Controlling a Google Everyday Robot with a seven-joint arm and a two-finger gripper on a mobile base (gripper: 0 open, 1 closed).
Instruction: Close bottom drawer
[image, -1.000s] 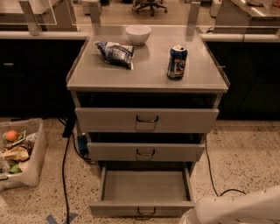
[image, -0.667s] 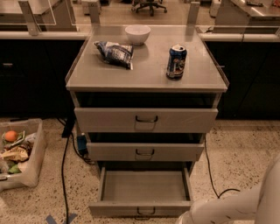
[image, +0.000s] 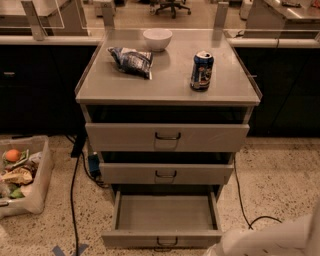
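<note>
The bottom drawer (image: 164, 214) of the grey metal cabinet (image: 167, 87) is pulled well out, showing its plain empty tray. Its low front panel (image: 135, 239) with a small dark wire handle (image: 166, 243) is at the bottom edge of the camera view. The middle drawer (image: 165, 173) sits slightly out and the top drawer (image: 167, 137) a little further out. A white arm segment (image: 267, 239) enters at the bottom right, just right of the bottom drawer's front corner. My gripper is out of view below the frame.
On the cabinet top stand a white bowl (image: 157, 39), a crumpled snack bag (image: 131, 61) and a blue drink can (image: 201, 71). A clear bin (image: 22, 175) of food items sits on the floor at left. Black cables (image: 73, 200) run along the floor on both sides.
The white arm segment at the bottom right has moved a little lower, beside the bottom drawer's front corner. The drawers have not moved.
</note>
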